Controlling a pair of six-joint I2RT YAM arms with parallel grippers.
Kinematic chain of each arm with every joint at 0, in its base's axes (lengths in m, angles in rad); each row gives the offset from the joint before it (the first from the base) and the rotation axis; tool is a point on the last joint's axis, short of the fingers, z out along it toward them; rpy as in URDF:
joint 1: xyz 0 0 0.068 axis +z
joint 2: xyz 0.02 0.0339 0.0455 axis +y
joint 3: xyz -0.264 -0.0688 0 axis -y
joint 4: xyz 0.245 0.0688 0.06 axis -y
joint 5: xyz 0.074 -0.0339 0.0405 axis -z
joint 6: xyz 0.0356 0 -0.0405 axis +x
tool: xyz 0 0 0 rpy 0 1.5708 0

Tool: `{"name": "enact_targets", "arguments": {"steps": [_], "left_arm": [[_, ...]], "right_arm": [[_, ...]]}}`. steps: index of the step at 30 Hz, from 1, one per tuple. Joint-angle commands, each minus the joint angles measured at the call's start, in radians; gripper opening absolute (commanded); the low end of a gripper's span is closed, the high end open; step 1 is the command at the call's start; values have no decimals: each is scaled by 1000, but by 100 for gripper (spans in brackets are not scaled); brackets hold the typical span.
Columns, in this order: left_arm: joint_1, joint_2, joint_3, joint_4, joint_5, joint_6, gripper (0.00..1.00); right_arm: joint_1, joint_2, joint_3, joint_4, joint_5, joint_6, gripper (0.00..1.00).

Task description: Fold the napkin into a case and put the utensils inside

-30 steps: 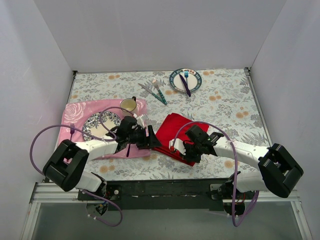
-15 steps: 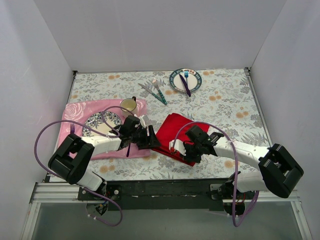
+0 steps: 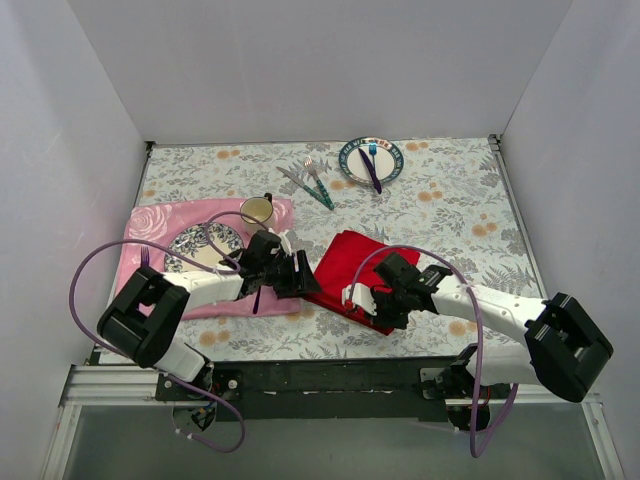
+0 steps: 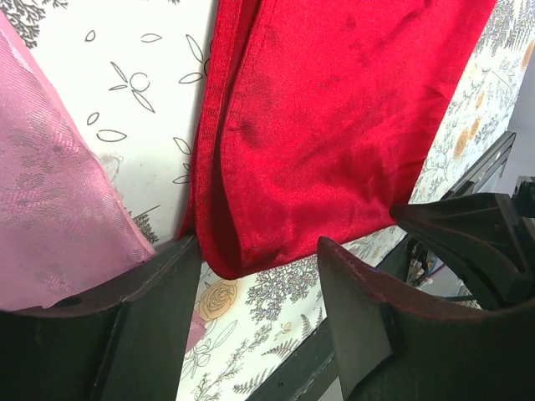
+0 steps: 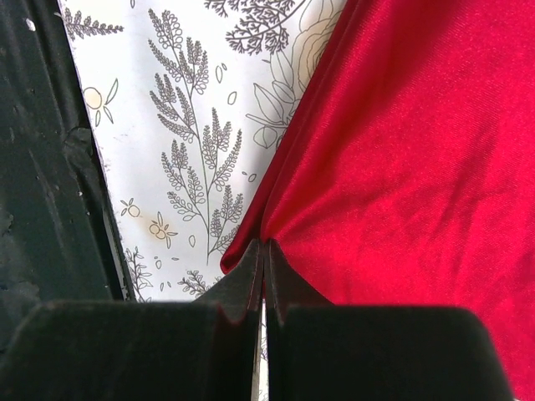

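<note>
The red napkin (image 3: 348, 262) lies folded on the floral tablecloth at the middle front. My left gripper (image 3: 304, 284) is open at the napkin's left corner; in the left wrist view the rounded folded corner of the napkin (image 4: 334, 142) sits between the two fingers. My right gripper (image 3: 372, 310) is shut on the napkin's near edge; in the right wrist view the fingers pinch the cloth (image 5: 401, 150) at its corner. The teal-handled fork (image 3: 318, 180) and knife (image 3: 303, 186) lie at the back centre, far from both grippers.
A pink placemat (image 3: 190, 225) at the left holds a patterned plate (image 3: 200, 248), a cup (image 3: 257, 211) and a purple spoon (image 3: 256, 297). A plate (image 3: 350, 167) at the back holds a blue fork and purple knife. The table's near edge (image 3: 330, 370) is just below the grippers.
The left arm has stayed at the napkin's left corner. The right gripper has pulled the napkin's near edge slightly forward and right, drawing the cloth narrower.
</note>
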Motion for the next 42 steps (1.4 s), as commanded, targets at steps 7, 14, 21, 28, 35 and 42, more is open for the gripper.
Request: {"name": "enact_targets", "arguments": {"steps": [7,14,21,28,35,42], "left_arm": [[0,-91,67,-61,-14,13,67],[3,-247,139,-195,-34,79,70],[-2,-270,187,-276,33,221,51],[-26,-68,261,-334,148,310,19],[-31,75,308,-388,115,361,0],[-31,176,322,-422,57,379,0]], "right_arm": [[10,20,0,-15,-21,3,6],[11,16,42,-54,-47,-19,35],[10,-65,197,-137,-101,1,56],[-39,-97,166,-108,-81,4,39],[-59,-27,60,-44,-75,-49,22],[-61,59,34,-16,-79,-71,21]]}}
